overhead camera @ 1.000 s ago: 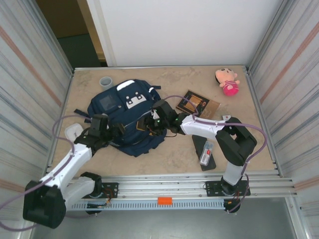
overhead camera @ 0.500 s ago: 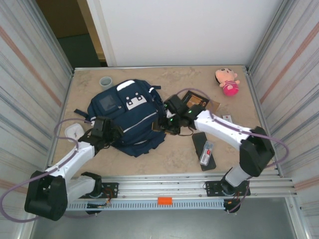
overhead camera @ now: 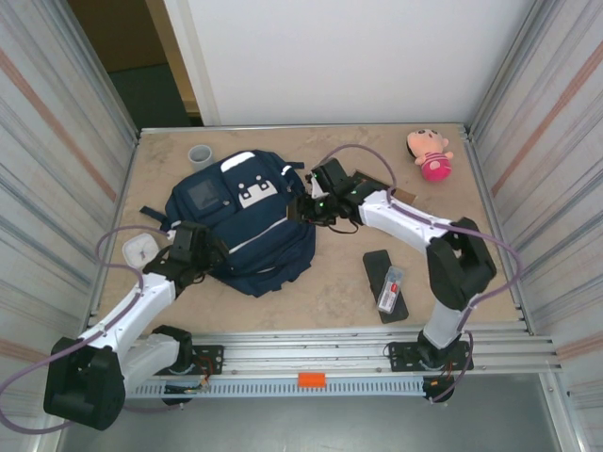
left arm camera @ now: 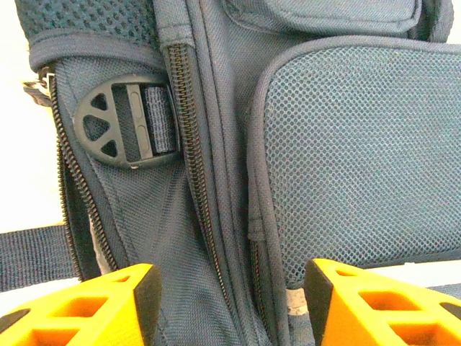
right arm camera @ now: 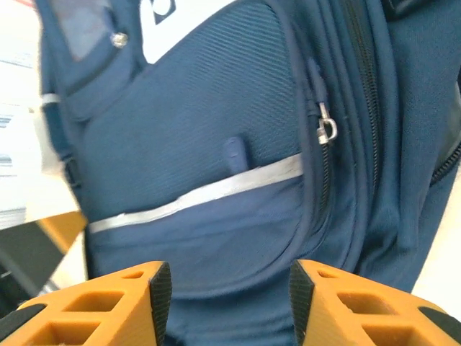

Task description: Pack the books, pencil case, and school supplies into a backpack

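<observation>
The navy backpack lies flat at the table's left middle, white patches facing up. My left gripper is open at its near-left side, and its wrist view has the fingers straddling a zip line beside a black strap buckle. My right gripper is open at the backpack's right edge, low over the front pocket with its light zip line and a metal zip pull. The brown book is mostly hidden under my right arm, with a corner showing. The black pencil case lies near right with the whitish packet on it.
A grey cup stands at the far left behind the backpack. A white square object lies left of my left arm. A pink doll sits at the far right corner. Metal walls close in both sides.
My right gripper has moved from the backpack's near-right side away to its far-right edge, and the arm now covers most of the book. The left gripper has shifted slightly.
</observation>
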`<state>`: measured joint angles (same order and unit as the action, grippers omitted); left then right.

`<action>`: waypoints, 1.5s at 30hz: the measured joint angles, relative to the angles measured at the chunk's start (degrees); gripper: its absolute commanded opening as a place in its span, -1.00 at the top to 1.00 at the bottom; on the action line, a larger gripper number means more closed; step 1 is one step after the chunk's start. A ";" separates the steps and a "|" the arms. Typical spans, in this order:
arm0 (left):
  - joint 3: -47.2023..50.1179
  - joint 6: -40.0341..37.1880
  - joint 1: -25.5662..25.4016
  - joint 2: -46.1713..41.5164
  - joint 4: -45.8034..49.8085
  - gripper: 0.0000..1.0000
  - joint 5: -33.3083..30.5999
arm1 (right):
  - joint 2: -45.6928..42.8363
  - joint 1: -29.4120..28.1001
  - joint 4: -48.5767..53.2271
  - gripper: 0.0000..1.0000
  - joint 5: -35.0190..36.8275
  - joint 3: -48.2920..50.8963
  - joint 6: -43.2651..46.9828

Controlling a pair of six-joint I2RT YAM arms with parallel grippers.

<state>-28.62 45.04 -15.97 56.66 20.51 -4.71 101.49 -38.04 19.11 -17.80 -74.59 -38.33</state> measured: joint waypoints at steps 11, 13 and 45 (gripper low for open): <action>-6.97 -2.51 0.00 -4.11 4.70 -0.09 0.87 | 2.45 -7.39 -7.06 0.04 0.42 6.99 -3.89; -8.11 -2.95 0.00 -4.68 5.22 -0.09 1.81 | 1.25 -8.11 -6.32 0.02 0.22 6.99 -4.13; -21.16 -7.98 -12.39 11.63 0.96 -0.17 2.14 | 17.42 36.20 24.28 -0.23 1.53 -13.68 24.04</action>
<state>-49.78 37.06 -28.36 68.29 21.47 -2.57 118.91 -1.85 43.40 -16.27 -88.27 -14.28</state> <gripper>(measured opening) 0.585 0.612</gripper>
